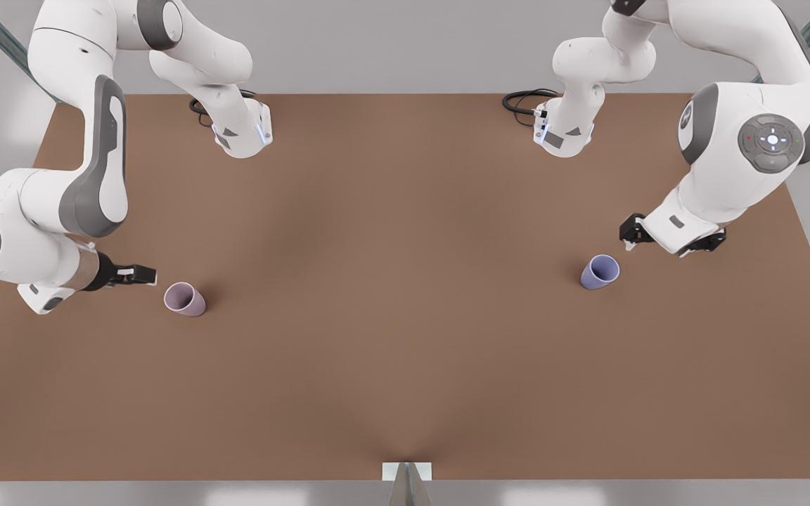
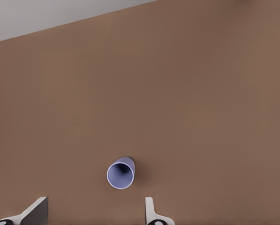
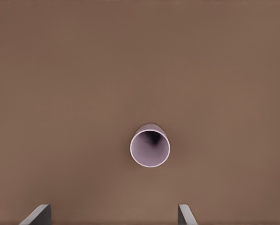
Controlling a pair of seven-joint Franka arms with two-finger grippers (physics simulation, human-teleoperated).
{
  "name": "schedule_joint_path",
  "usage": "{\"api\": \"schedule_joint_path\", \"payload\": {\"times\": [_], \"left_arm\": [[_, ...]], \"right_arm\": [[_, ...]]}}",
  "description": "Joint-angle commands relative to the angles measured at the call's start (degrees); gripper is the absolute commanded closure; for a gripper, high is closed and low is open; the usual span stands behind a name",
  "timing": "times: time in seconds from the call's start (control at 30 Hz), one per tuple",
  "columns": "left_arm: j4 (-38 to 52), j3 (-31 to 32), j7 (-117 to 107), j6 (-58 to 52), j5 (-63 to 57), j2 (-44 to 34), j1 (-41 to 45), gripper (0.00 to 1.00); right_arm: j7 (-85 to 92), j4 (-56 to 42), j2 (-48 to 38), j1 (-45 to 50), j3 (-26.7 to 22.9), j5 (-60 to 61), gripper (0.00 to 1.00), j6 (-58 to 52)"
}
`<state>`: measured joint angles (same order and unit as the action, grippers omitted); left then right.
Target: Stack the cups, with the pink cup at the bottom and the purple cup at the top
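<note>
Both cups are standing upright on the brown table (image 1: 405, 393), well apart, nothing stacked yet.

Left claw (image 2: 95, 213) is hovering above the purple cup (image 2: 120, 173); its fingers are spread wide and gripping nothing; the cup is sitting just ahead of the fingertips (image 2: 150, 206), roughly in line with the gap between them; in the front view this claw (image 1: 628, 233) is on the right, close beside the purple cup (image 1: 600, 272).

Right claw (image 3: 114, 215) is likewise wide open and empty; the pink cup (image 3: 149, 145) is standing ahead of it, near the centre of the gap; in the front view this claw (image 1: 139, 275) is on the left, just beside the pink cup (image 1: 185, 299), not touching.

Step in hand, as I judge: approach, before any grasp. Next move is calling for each claw to descend so its fingers straddle a cup wall or body, then close; the purple cup needs lifting and carrying over to the pink one.
</note>
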<state>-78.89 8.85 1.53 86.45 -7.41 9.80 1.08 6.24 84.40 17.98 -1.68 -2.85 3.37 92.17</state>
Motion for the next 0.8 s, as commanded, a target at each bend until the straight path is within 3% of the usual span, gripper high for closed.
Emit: {"api": "schedule_joint_path", "payload": {"times": [0.0,0.07,0.1,0.3,0.43,0.57,0.77], "left_arm": [[-0.04,0.03,-1.79,-0.23,-0.15,0.04,-0.03,0.0],[-2.05,0.03,-1.61,0.12,0.2,0.4,-0.03,0.0],[-4.52,-0.58,-0.82,1.35,0.12,0.31,-0.11,0.0],[-22.27,-4.71,-0.82,19.27,0.55,-0.22,-0.11,0.0],[-27.19,-7.0,-0.65,26.13,0.73,1.19,-0.38,0.0],[-30.8,-8.67,-0.56,28.25,0.82,1.36,-0.47,0.0],[-35.37,-11.4,4.45,35.62,6.88,4.0,-0.9,0.0]], "right_arm": [[0.0,0.06,-0.14,0.18,0.03,-0.12,0.0,-0.14],[0.61,0.68,-0.05,0.09,-0.32,-0.03,0.0,0.38],[0.79,1.21,-0.05,2.29,-3.12,-0.21,0.0,-0.23],[15.29,6.48,4.43,-0.43,-6.12,2.25,0.0,7.85],[15.55,11.75,4.87,0.71,-6.12,1.64,0.0,12.6],[17.66,15.27,7.16,1.41,-6.21,1.38,0.0,25.87],[20.83,17.11,9.71,1.06,-7.79,1.64,0.0,30.88]]}}
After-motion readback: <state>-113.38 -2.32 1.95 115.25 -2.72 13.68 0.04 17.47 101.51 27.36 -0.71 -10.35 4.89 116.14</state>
